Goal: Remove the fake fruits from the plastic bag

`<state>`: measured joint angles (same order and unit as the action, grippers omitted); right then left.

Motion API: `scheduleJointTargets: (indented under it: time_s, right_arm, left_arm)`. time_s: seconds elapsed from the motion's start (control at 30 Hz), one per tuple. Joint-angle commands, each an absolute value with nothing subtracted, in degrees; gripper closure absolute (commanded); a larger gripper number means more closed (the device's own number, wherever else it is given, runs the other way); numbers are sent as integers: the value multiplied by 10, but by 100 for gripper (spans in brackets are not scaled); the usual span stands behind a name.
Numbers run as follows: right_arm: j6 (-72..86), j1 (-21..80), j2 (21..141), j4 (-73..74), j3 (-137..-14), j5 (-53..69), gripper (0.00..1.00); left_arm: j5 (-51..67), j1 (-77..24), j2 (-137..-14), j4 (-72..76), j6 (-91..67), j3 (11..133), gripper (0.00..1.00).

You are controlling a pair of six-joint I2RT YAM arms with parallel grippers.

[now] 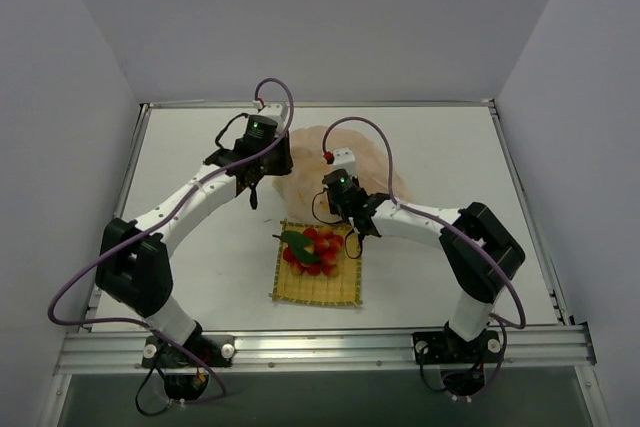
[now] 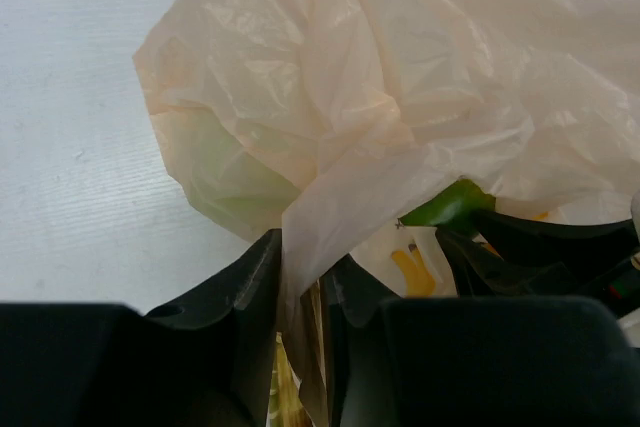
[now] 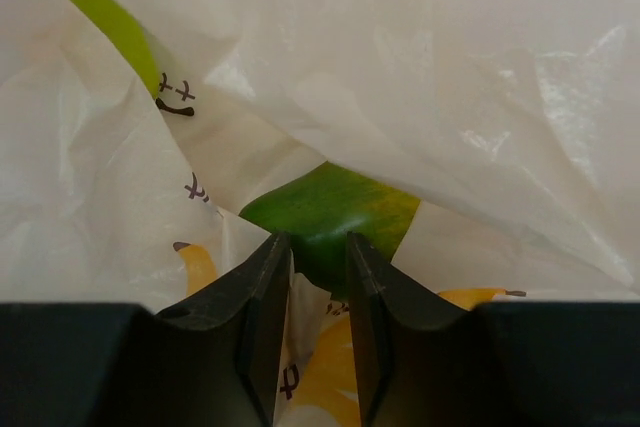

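The peach plastic bag (image 1: 345, 162) lies crumpled behind the yellow mat. The red berries (image 1: 315, 250) with their green leaf lie on the mat, outside the bag. My left gripper (image 1: 254, 194) is at the bag's left edge, slightly open around a strip of bag plastic (image 2: 340, 197). The pale green pear (image 2: 225, 172) shows through the plastic. My right gripper (image 1: 352, 215) is inside the bag's mouth. Its fingers (image 3: 262, 287) are slightly open at the green end of the mango (image 3: 330, 209). A strip of the pear (image 3: 110, 27) shows at upper left.
The yellow woven mat (image 1: 317, 285) lies in front of the bag, near the table's front edge. The right gripper's black fingers (image 2: 540, 242) show in the left wrist view beside the mango (image 2: 450, 207). Raised rails border the white table (image 1: 180, 147).
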<state>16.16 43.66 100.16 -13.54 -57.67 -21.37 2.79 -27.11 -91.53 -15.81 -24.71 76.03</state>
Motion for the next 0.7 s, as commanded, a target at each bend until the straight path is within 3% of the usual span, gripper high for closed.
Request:
scheduleJointTargets:
  time_s: [0.0,0.17,0.33,0.67]
  right_arm:
    - [198,428,979,-129,-548,-230,71]
    - [222,413,969,-153,-520,-217,47]
    - [251,406,943,-162,-499,-214,40]
    - [293,359,949,-197,-499,-166,24]
  left_arm:
    - [14,-286,-898,-172,-267,772,79]
    - [52,-287,-873,-176,-306,740,52]
    - [78,-292,-855,-149,-340,683,33]
    - [64,-308,-917,-98,-359,658,19]
